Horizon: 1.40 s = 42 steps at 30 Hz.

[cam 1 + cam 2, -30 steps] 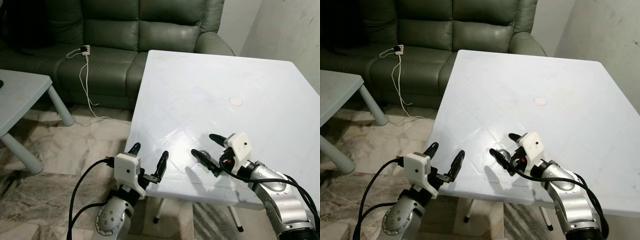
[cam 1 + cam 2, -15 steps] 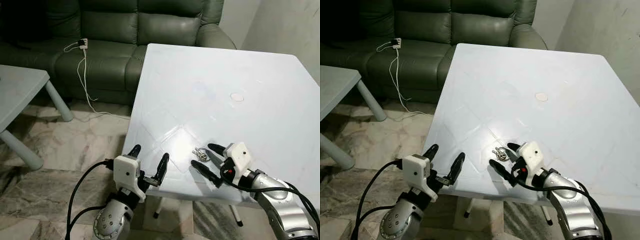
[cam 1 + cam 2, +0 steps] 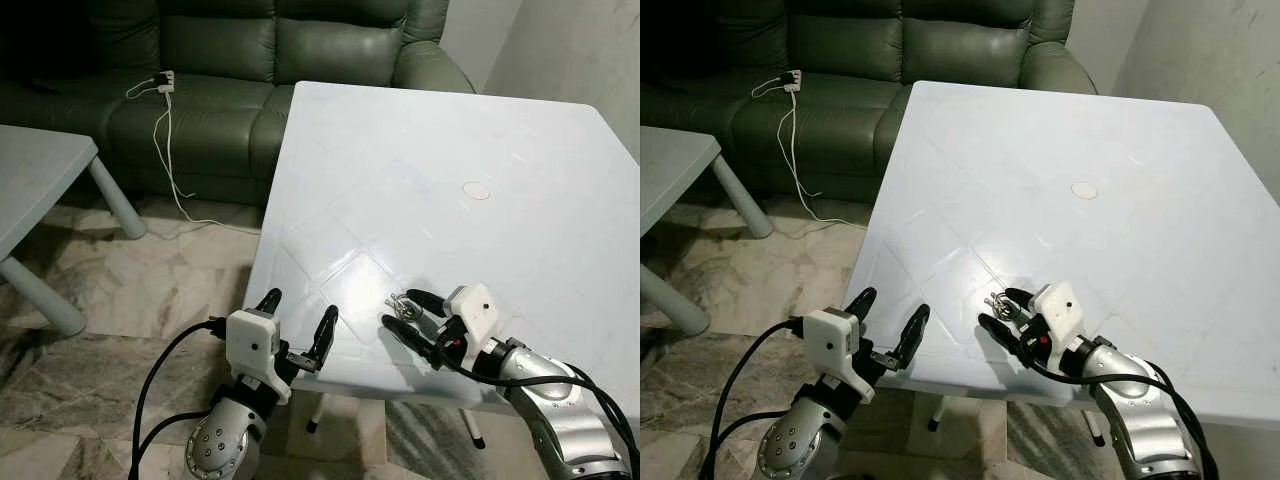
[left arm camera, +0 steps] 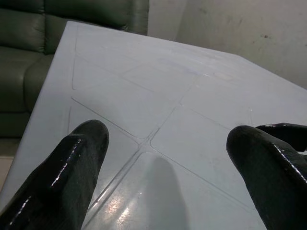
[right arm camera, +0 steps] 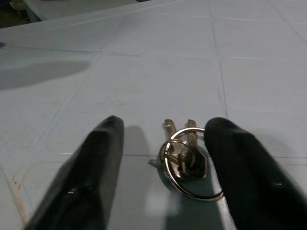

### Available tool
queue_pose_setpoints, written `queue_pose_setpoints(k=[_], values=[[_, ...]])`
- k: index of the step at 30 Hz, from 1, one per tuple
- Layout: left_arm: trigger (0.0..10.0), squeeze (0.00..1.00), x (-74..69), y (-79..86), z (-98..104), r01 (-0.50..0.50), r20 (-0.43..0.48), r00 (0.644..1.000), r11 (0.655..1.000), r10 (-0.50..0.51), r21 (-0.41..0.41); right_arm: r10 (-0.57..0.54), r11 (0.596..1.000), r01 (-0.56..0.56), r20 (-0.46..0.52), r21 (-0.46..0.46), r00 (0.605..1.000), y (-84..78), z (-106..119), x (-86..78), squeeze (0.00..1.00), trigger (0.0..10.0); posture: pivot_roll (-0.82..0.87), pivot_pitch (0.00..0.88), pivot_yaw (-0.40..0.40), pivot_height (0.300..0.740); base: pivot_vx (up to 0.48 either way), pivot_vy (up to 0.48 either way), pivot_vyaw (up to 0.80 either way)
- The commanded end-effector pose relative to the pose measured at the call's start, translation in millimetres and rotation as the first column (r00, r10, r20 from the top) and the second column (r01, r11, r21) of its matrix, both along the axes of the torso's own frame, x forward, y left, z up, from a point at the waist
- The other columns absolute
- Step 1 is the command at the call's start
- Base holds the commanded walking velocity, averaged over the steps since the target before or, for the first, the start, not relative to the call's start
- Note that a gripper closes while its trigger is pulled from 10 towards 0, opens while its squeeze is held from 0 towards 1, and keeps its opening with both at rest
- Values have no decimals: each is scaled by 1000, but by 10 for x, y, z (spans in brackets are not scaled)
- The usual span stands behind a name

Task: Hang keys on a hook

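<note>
Two fingers of my right gripper (image 5: 160, 158) spread around the key ring (image 5: 184, 160) near the white table (image 3: 420, 190) front edge — ready to pinch; left gripper (image 3: 297, 322) released, idle over the table's front left corner.

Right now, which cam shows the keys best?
Right wrist view: the keys lie close up on the white table, ring and blades distinct, between the open right gripper fingers. In both eye views they are a small metallic glint by that gripper's fingertips. The left wrist view shows table beyond the left gripper.
</note>
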State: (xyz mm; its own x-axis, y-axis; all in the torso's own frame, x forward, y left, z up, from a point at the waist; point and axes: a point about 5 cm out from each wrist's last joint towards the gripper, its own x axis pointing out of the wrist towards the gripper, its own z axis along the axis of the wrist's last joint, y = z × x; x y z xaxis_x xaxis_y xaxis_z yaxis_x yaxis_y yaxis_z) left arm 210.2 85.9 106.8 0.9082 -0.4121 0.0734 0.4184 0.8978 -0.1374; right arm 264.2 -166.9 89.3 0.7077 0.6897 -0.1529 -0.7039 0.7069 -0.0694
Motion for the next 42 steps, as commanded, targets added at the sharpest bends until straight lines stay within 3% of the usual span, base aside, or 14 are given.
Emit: queue_pose_setpoints(k=[1, 7, 9, 10, 12, 13, 28, 29, 32, 33, 42], values=[[10000, 0, -12, -8, 20, -1, -1, 1000, 1000, 1, -3, 16, 1000, -16, 5, -4, 1000, 11, 2, 0, 0, 0, -8, 114, -86, 740, 0, 0, 0], [10000, 0, -16, -3, 31, -4, 3, 1000, 1000, 4, -2, 36, 999, -36, 2, -2, 999, 62, -24, 5, 0, 0, 6, 108, -88, 740, 0, 0, 0], [10000, 0, -16, 2, 35, -8, 3, 1000, 1000, 8, -2, 48, 999, -48, 0, -10, 999, 80, -36, 5, 0, 1765, 10, 107, -89, 740, 0, 0, 0], [10000, 0, -15, 2, 36, -8, 4, 1000, 1000, 8, -2, 50, 999, -50, -2, -13, 999, 83, -41, 6, 0, 2000, 13, 106, -91, 740, 0, 0, 0], [10000, 0, -15, 3, 38, -10, 5, 1000, 1000, 10, -2, 52, 998, -52, -5, -25, 999, 89, -54, 12, 0, 6157, 14, 106, -91, 740, 0, 0, 0], [10000, 0, -16, 3, 37, -11, 5, 1000, 1000, 11, -2, 53, 998, -53, -5, -31, 999, 94, -57, 18, 0, 9882, 15, 106, -92, 740, 0, 0, 0], [10000, 0, -32, 6, 32, -19, -3, 1000, 1000, 19, -6, -25, 999, 25, 4, -26, 1000, 23, -59, 97, 0, 10000, 15, 120, -93, 740, 0, 0, 0], [10000, 0, -32, 7, 33, -19, -4, 1000, 1000, 19, -7, -29, 999, 29, 2, -26, 1000, 16, -59, 99, 188, 10000, 15, 120, -92, 740, 0, 0, 0], [10000, 0, -33, 8, 36, -20, -4, 1000, 1000, 20, -8, -30, 999, 30, 2, -28, 1000, 2, -61, 99, 173, 10000, 14, 121, -91, 740, 0, 0, 0], [10000, 0, -32, 9, 36, -20, -5, 1000, 1000, 20, -9, -22, 999, 22, 6, -35, 1000, -19, -57, 95, 0, 10000, 12, 121, -89, 740, 0, 0, 0], [10000, 0, -26, 2, 39, -14, -4, 1000, 1000, 14, -8, 1, 999, 0, 16, -36, 1000, -88, -59, 64, 0, 10000, 9, 123, -85, 740, 0, 0, 0]])
